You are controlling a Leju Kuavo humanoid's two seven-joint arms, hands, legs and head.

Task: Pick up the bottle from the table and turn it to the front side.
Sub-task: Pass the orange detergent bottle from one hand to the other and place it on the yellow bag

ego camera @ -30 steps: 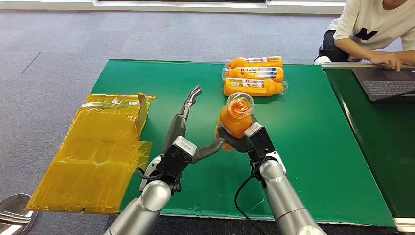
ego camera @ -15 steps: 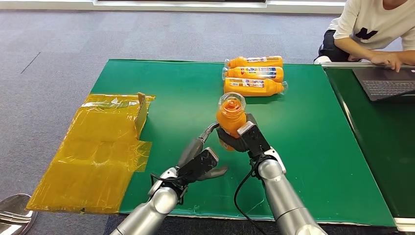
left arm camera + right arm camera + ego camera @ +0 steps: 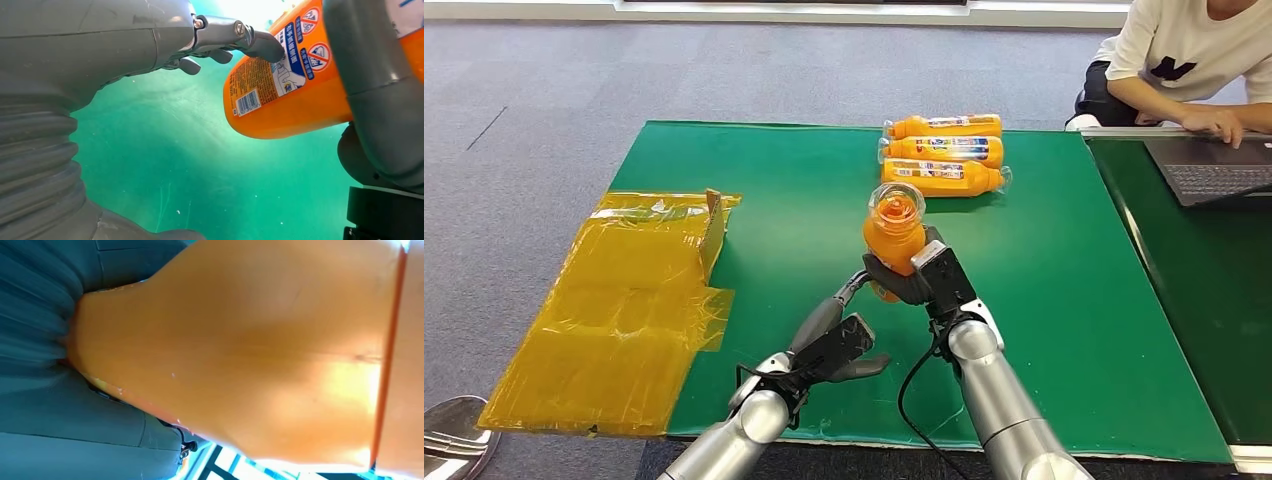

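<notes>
Mid-frame in the head view: orange plastic bottle [image 3: 894,232] upright, lifted above green table [image 3: 754,200], gripped low by right hand [image 3: 914,278]. Lower centre: left hand [image 3: 836,335] spread, one fingertip [image 3: 265,46] touching the label. Upper centre: three orange bottles [image 3: 942,153] lying flat.

My left wrist view shows the lower body of the orange plastic bottle [image 3: 894,232] and its sharp label.

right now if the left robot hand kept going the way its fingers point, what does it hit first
Probably the held orange bottle: the left robot hand points at it, one fingertip at or nearly on its label. Contact is unclear.
</notes>
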